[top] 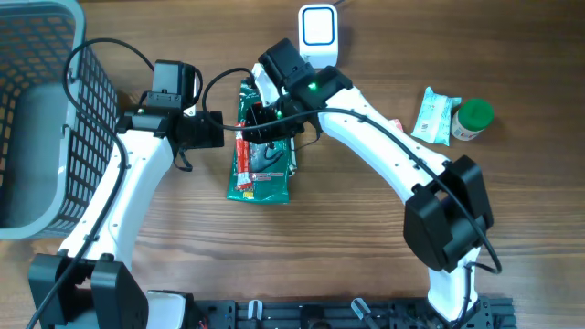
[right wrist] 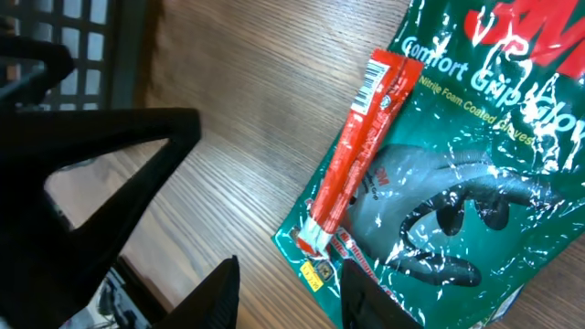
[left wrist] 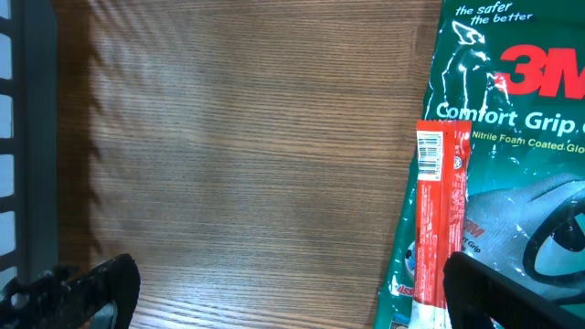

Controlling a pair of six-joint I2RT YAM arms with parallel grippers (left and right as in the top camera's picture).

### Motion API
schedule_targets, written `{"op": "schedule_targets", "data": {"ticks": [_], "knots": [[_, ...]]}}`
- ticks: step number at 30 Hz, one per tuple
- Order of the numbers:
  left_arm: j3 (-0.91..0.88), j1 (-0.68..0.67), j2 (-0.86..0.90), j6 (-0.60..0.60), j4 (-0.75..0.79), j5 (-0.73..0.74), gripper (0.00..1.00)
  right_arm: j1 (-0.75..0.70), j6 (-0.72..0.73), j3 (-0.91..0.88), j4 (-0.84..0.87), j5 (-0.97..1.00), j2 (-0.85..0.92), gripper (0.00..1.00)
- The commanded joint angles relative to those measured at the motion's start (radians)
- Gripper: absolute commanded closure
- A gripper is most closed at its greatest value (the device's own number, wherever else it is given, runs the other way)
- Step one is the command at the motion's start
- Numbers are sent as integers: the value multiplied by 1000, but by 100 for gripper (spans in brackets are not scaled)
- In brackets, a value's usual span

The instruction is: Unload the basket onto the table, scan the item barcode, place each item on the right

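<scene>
Item: red stick packet (left wrist: 439, 228), barcode end up, lying on the green 3M Comfort Grip glove pack (top: 260, 183), mid-worktop (top: 366, 247).
Right gripper (right wrist: 292, 292): jaws partly apart, well above the packet; not gripping it.
Left gripper (top: 218, 132): jaws fully released, just beside the pack's left edge.
White scanner (top: 317, 27): far edge.

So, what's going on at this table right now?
A barcode scan is being set up. The right gripper hangs over a green 3M Comfort Grip gloves pack lying on the wooden table, jaws well above a red stick packet atop it; it isn't gripping the packet yet. The left gripper sits open beside the pack. Nothing is at the white scanner yet.
</scene>
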Motion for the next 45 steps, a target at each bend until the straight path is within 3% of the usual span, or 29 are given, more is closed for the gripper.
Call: {"op": "schedule_targets", "data": {"ticks": [1, 12, 15, 20, 26, 31, 33, 35, 36, 39, 42, 45], "knots": [[-5, 4, -5, 8, 2, -6, 0, -6, 16, -2, -8, 24, 7, 62], [-3, 3, -7, 6, 67, -12, 0, -7, 13, -2, -68, 25, 8, 59], [-4, 14, -7, -58, 61, 23, 0, -10, 7, -2, -68, 25, 7, 61], [-4, 96, -3, -87, 35, 194, 0, -73, -22, 1, -81, -23, -5, 59], [-5, 177, -2, -71, 16, 531, 0, -200, -155, 0, -148, -167, -14, 57], [-6, 130, 29, -74, 26, 556, 1, -300, -224, 0, -222, -167, -14, 57], [-6, 104, 51, -74, 43, 555, 10, -333, -248, 0, -233, -168, -14, 57], [-6, 77, 79, -81, 61, 523, 37, -370, -251, 0, -243, -168, -14, 57], [-6, 66, 91, -102, 67, 496, 43, -385, -251, 0, -248, -168, -14, 58], [-6, 4, 163, -212, 75, 354, 55, -448, -251, 0, -265, -168, -14, 58], [-6, -61, 229, -215, 106, 301, 66, -485, -271, 0, -266, -168, -14, 58], [-6, -128, 273, -271, 141, 138, 66, -505, -274, 0, -274, -167, -14, 58]]}}
